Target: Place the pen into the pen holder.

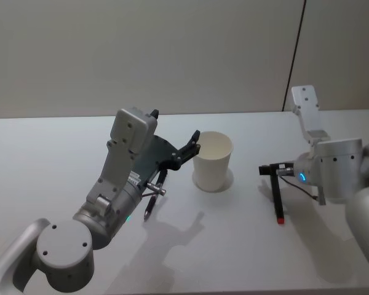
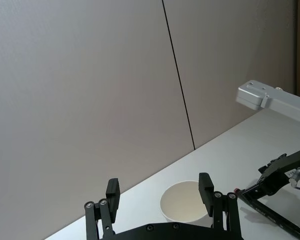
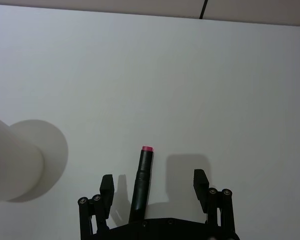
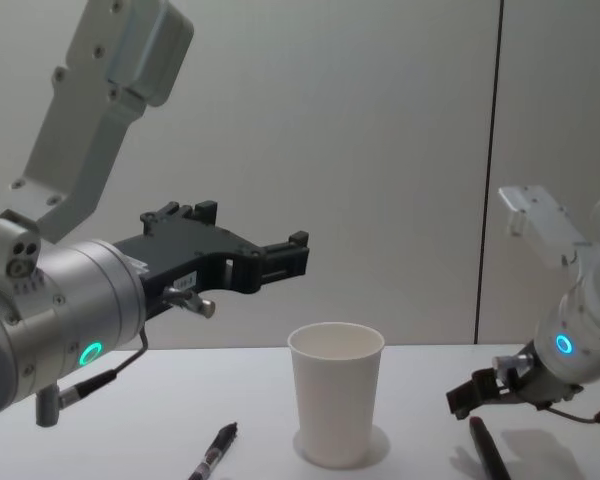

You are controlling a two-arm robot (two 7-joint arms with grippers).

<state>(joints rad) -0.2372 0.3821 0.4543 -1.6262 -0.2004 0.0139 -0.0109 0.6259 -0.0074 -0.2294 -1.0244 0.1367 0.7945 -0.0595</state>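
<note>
Pen holder (image 1: 212, 161) stands upright near the middle of the white table (image 1: 49, 153), mouth open, nothing visible inside. Red-tipped pen (image 1: 278, 200) lies flat on the table well to the holder's right, dark barrel, red end pointing toward the robot in the head view. Right gripper (image 3: 153, 181) sits low over this pen's far end, fingers (image 3: 200, 180) spread wide with the barrel lying between them, nearer one finger than the other and not pinched. From the chest view the gripper hangs just above the tabletop, the pen running forward beneath it. Left gripper (image 2: 159, 186) is raised off the table on the holder's left side, about level with the rim or higher, fingers spread apart and holding nothing; its tips point toward the holder, close to the rim. Second pen (image 1: 149, 208), dark, lies on the table below the left gripper, left of the holder, apart from both.
</note>
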